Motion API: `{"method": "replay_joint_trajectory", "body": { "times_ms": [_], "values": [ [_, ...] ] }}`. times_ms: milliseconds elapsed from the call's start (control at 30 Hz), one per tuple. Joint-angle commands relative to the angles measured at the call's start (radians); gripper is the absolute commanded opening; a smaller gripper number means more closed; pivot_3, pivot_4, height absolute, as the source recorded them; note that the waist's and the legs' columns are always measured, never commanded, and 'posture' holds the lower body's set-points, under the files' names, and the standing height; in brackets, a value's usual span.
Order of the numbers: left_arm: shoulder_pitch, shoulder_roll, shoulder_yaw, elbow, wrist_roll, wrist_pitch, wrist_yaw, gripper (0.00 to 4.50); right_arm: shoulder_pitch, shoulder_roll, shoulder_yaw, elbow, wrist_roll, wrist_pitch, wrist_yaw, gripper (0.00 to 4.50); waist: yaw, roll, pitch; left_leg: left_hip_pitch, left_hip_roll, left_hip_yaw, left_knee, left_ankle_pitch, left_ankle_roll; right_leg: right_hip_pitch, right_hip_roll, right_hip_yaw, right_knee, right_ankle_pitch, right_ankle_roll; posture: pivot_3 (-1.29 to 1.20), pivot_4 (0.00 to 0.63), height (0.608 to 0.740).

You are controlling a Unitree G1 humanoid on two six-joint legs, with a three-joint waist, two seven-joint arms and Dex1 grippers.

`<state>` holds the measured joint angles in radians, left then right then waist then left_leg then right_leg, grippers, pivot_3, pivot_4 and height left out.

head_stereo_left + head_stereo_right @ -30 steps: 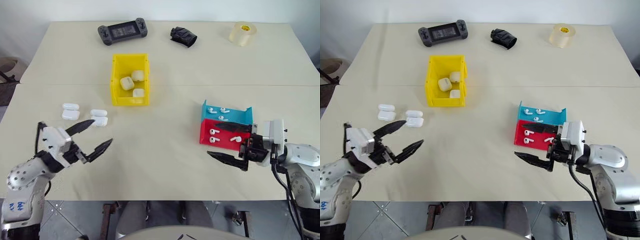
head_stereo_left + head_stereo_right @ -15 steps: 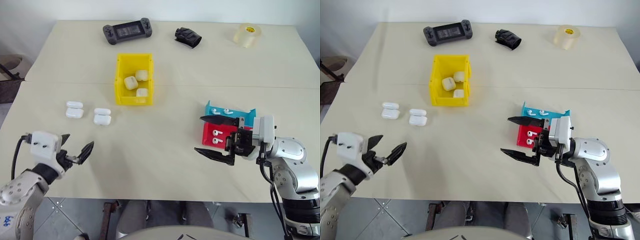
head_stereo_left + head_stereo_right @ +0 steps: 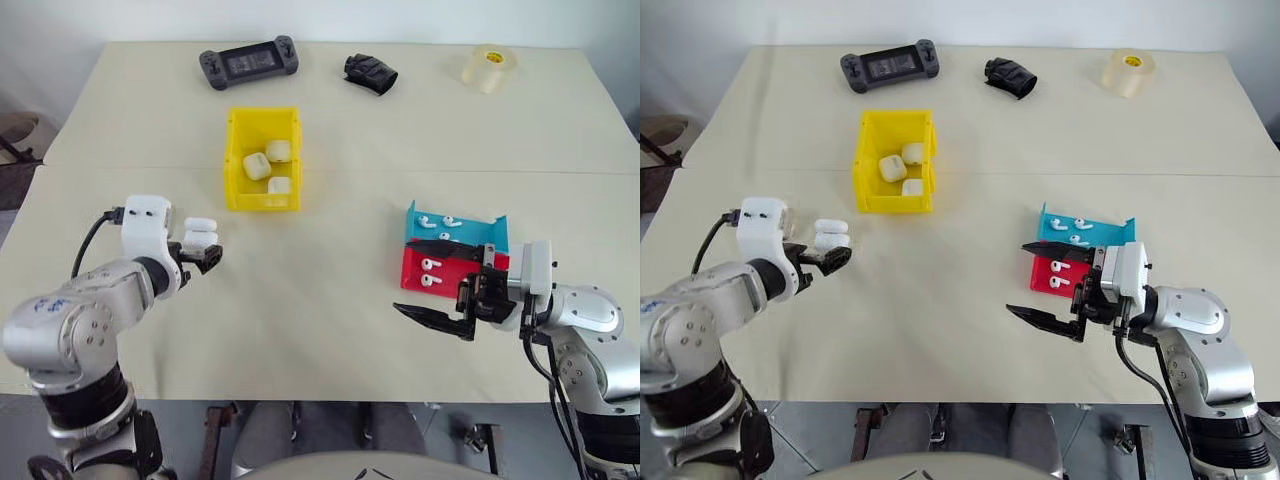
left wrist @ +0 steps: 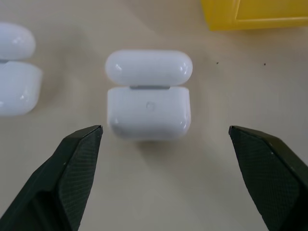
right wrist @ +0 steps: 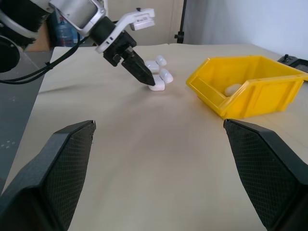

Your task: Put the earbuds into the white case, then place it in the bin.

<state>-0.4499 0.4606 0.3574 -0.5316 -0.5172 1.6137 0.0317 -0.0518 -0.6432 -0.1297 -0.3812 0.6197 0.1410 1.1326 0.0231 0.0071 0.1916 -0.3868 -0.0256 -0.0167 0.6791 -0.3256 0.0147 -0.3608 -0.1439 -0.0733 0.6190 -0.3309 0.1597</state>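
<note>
A white case [image 4: 148, 96] lies on the table with its lid flipped open. My left gripper [image 4: 163, 142] is open, its two fingertips spread wide on either side of the case and a little short of it, touching nothing. A second open white case [image 4: 14, 79] lies beside it. The yellow bin [image 3: 236, 150] stands further back with three white cases inside. Earbuds [image 3: 432, 266] lie in a red tray [image 3: 412, 281], and more earbuds [image 3: 438, 220] in a teal tray [image 3: 470, 233]. My right gripper [image 3: 405, 278] is open in front of the red tray, pointing left, holding nothing.
A black game controller [image 3: 247, 62], a crumpled black object [image 3: 368, 72] and a roll of tape [image 3: 487, 68] lie along the table's far edge. A seam crosses the tabletop behind the trays. Bare table [image 3: 320, 300] stretches between the two grippers.
My left arm swung forward and tipped downward, bringing its open fingers up to the nearest white case. The right gripper has barely moved. The camera view shifted slightly.
</note>
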Motion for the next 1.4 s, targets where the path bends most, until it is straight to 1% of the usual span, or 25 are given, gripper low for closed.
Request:
{"method": "replay_joint_trajectory", "body": {
  "times_ms": [33, 200, 467, 600, 700, 867, 1100, 1200, 1300, 1333, 1400],
  "values": [
    [-0.043, 0.064, -0.071, 0.067, -0.013, 0.001, -0.003, 4.47, 0.005, 0.007, -0.003, -0.050, 0.020, 0.003, -0.020, 4.50, 0.000, 0.000, 0.000, 0.000, 0.000, 0.000, 0.000, 0.000, 0.000, 0.000, 0.000, 0.000, 0.000, 0.000, 0.000, 0.00, 0.150, 0.740],
    [-0.104, 0.087, -0.103, 0.140, 0.007, 0.001, 0.002, 4.47, 0.007, 0.014, -0.002, -0.066, 0.020, 0.008, -0.047, 4.50, 0.002, 0.000, 0.000, 0.000, 0.000, 0.000, 0.000, 0.000, 0.000, 0.000, 0.000, 0.001, 0.000, 0.000, 0.000, 0.00, 0.150, 0.740],
    [-0.175, 0.054, -0.154, 0.232, 0.058, 0.001, 0.001, 4.47, 0.014, 0.028, 0.007, -0.084, 0.013, 0.009, -0.075, 4.50, 0.002, 0.000, 0.000, 0.000, 0.000, 0.000, 0.000, 0.000, 0.000, 0.000, 0.000, 0.001, 0.000, 0.000, 0.000, 0.00, 0.150, 0.740],
    [-0.161, 0.064, -0.147, 0.227, 0.053, 0.001, 0.006, 4.47, 0.014, 0.026, 0.004, -0.084, 0.014, 0.006, -0.079, 4.50, 0.001, 0.000, 0.000, 0.000, 0.000, 0.000, 0.000, 0.000, -0.001, 0.000, 0.000, 0.001, 0.000, 0.000, 0.000, 0.00, 0.150, 0.740],
    [-0.132, 0.092, -0.155, 0.213, 0.052, 0.001, 0.020, 4.47, 0.018, 0.025, -0.001, -0.086, 0.017, 0.005, -0.082, 4.50, 0.000, 0.000, 0.000, 0.000, 0.000, 0.000, 0.000, 0.000, -0.001, 0.000, 0.000, 0.001, 0.000, 0.000, 0.000, 0.00, 0.150, 0.740],
    [-0.116, 0.076, -0.153, 0.213, 0.049, 0.001, 0.018, 4.47, 0.021, 0.030, 0.006, -0.082, 0.010, -0.002, -0.081, 4.50, 0.001, 0.000, 0.000, 0.000, 0.000, 0.000, 0.000, 0.000, -0.001, 0.000, 0.000, 0.001, 0.000, 0.000, 0.000, 0.00, 0.150, 0.740],
    [-0.104, 0.107, -0.187, 0.221, 0.046, 0.001, -0.013, 4.47, 0.009, 0.037, 0.012, -0.077, 0.007, -0.005, -0.084, 4.50, 0.000, 0.000, 0.000, 0.000, 0.000, 0.000, 0.000, 0.000, -0.001, 0.000, 0.000, 0.001, 0.000, 0.000, 0.000, 0.00, 0.150, 0.740],
    [-0.107, 0.126, -0.208, 0.231, 0.056, 0.001, -0.037, 3.87, 0.012, 0.042, 0.013, -0.080, 0.003, -0.007, -0.086, 4.50, 0.000, 0.000, 0.000, 0.000, 0.000, 0.000, 0.000, 0.000, -0.001, 0.000, 0.000, 0.001, 0.000, 0.000, 0.000, 0.00, 0.150, 0.740],
    [-0.107, 0.140, -0.217, 0.235, 0.061, 0.001, -0.061, 2.93, 0.013, 0.045, 0.013, -0.080, 0.000, -0.010, -0.088, 4.50, -0.001, 0.000, 0.000, 0.000, 0.000, 0.001, 0.000, 0.000, -0.001, 0.000, 0.000, 0.001, 0.000, 0.000, 0.000, 0.00, 0.150, 0.740],
    [-0.106, 0.142, -0.217, 0.235, 0.064, 0.001, -0.066, 2.79, 0.013, 0.045, 0.012, -0.079, 0.000, -0.011, -0.087, 4.50, -0.001, 0.000, 0.000, 0.000, 0.000, 0.001, 0.000, 0.000, -0.001, 0.000, 0.000, 0.001, 0.000, 0.000, 0.000, 0.00, 0.150, 0.740],
    [-0.106, 0.154, -0.215, 0.231, 0.069, 0.001, -0.085, 2.79, 0.012, 0.046, 0.013, -0.078, -0.002, -0.013, -0.089, 4.50, -0.002, 0.000, 0.000, 0.000, 0.000, 0.001, -0.001, 0.000, -0.001, -0.001, 0.001, 0.002, 0.000, 0.000, 0.000, 0.00, 0.150, 0.740]
  ]
}}
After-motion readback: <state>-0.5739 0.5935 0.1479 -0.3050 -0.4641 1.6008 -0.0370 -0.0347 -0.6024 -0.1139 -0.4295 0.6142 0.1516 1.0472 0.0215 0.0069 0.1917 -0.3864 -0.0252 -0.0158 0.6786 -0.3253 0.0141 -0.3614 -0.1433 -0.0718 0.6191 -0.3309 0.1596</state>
